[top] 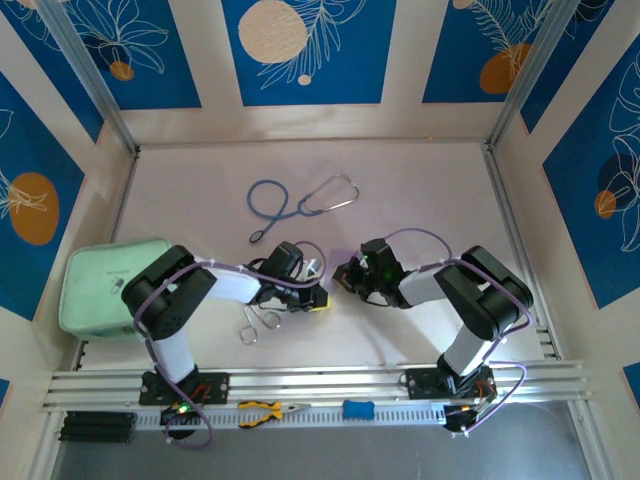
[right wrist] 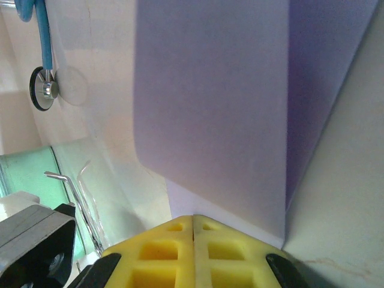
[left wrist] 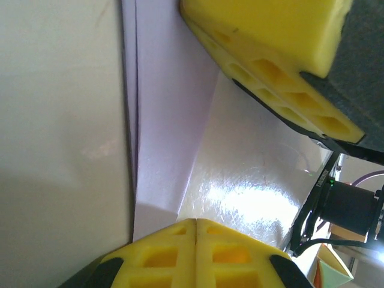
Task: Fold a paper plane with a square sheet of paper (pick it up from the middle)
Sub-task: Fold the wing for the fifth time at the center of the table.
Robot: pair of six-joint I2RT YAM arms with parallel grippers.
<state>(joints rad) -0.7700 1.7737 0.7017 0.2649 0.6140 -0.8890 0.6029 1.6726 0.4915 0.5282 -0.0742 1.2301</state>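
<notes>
The square sheet of paper, pale lilac, lies partly folded on the white table between my two grippers. In the left wrist view its folded layers run away from my left gripper, whose yellow fingers are shut, tips at the paper's near edge. The right gripper's yellow fingers sit on the paper's far side there. In the right wrist view a raised lilac flap stands over a paler layer that reaches my shut right gripper. From above, the left gripper and right gripper nearly meet. The paper plane is only partly folded.
A blue stethoscope lies behind the grippers, its chest piece seen from the right wrist. Metal forceps lie by the left arm. A mint-green pouch sits at the left wall. Yellow pliers and a blue tool rest on the front rail.
</notes>
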